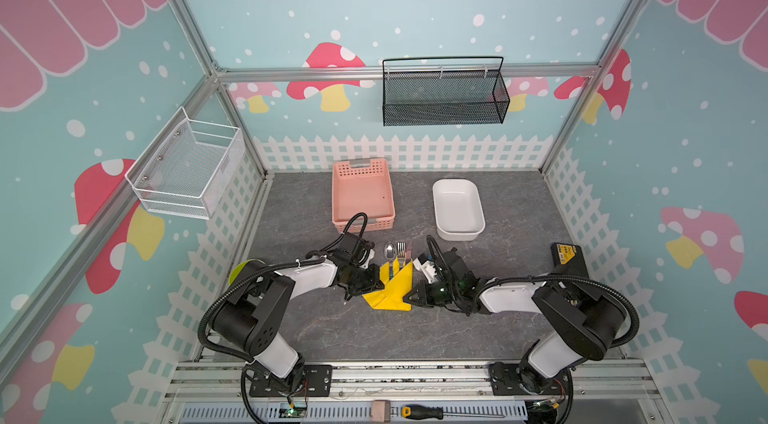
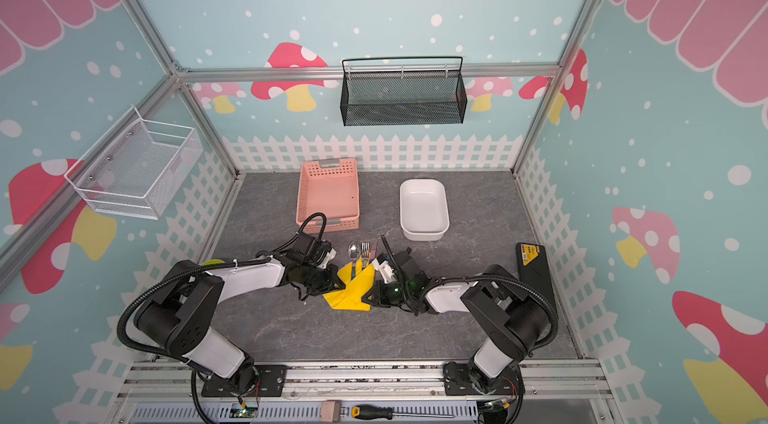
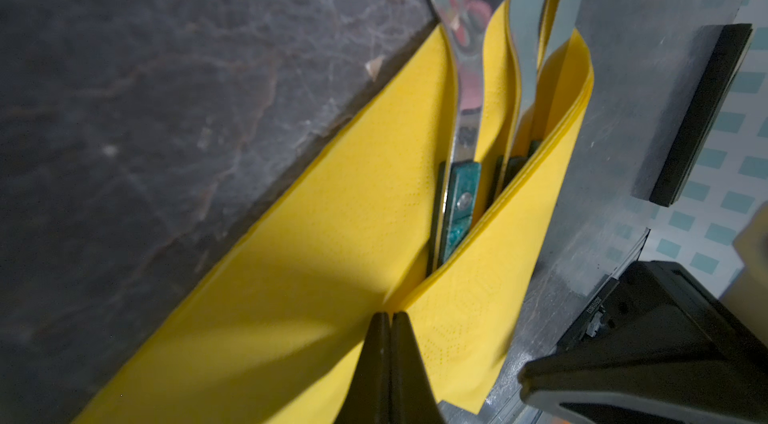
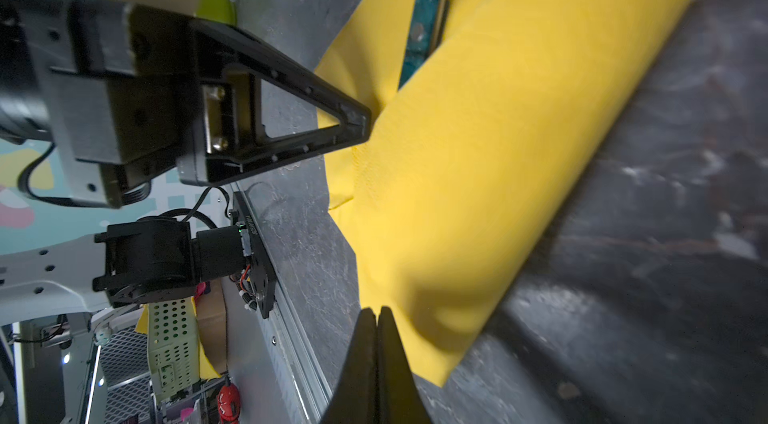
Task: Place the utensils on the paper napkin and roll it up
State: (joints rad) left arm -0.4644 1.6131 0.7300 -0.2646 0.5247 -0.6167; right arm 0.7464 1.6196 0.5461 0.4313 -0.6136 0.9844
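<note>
On the table (image 1: 332, 330), you had the napkin (image 1: 390, 297) folded from both sides over the handles of the utensils (image 1: 401, 252), heads sticking out. Your left gripper (image 1: 381, 282) and right gripper (image 1: 405, 298), jaws pressed together, each leaned on a flap, likely so the fold wouldn't spring open.

The paper napkin (image 1: 390, 295) lies mid-surface (image 1: 332, 330), folded over the handles of the utensils (image 1: 398, 252), whose heads stick out behind it. The left gripper (image 1: 379, 282) touches the napkin's left side, and the right gripper (image 1: 406, 298) its right. Further back stand a basket (image 1: 362, 164), left, and a dish (image 1: 457, 231), right. A flat box (image 1: 567, 260) lies far right. A screwdriver (image 1: 432, 412) lies on the front rail.
</note>
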